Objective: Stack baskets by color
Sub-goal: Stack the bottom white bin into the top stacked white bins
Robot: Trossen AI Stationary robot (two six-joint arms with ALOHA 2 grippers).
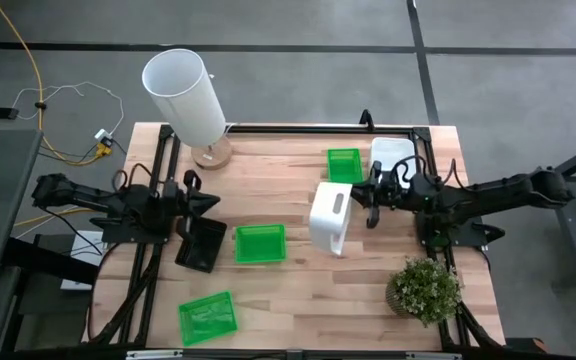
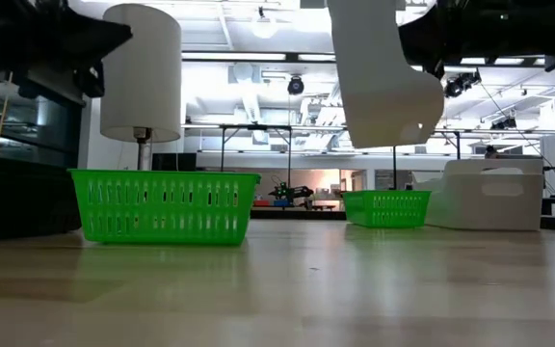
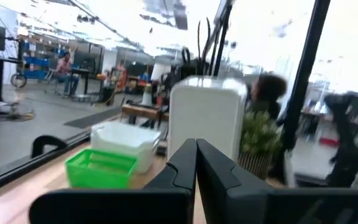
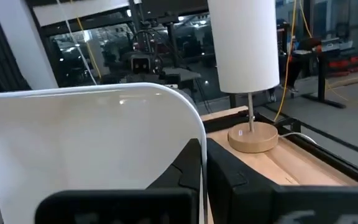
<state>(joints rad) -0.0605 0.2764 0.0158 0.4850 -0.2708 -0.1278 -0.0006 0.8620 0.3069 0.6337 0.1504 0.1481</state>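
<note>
My right gripper [image 1: 371, 198] is shut on a white basket [image 1: 330, 216], which hangs high above the table in the low view [image 2: 379, 82]. My left gripper [image 1: 208, 203] is shut with nothing between its fingers [image 3: 196, 163]. It stands over the far end of a black basket [image 1: 200, 245] that sits on the table. Three green baskets stand on their bases: one far right [image 1: 345, 164], one mid-table [image 1: 260, 243], one near the front edge [image 1: 208, 317]. A second white basket [image 1: 393, 152] stands at the far right. My right gripper pinches the white basket's wall at its rim [image 4: 191, 146] between its two fingers. The fingers come in level from the table's right side. The basket is lifted clear of the table and turned on its side, its body hanging below and to the left of the fingers.
A lamp with a tall white shade [image 1: 184, 95] stands on a wooden foot at the far left. A potted green plant [image 1: 424, 290] stands at the near right. Bare wood lies between the middle green basket and the plant.
</note>
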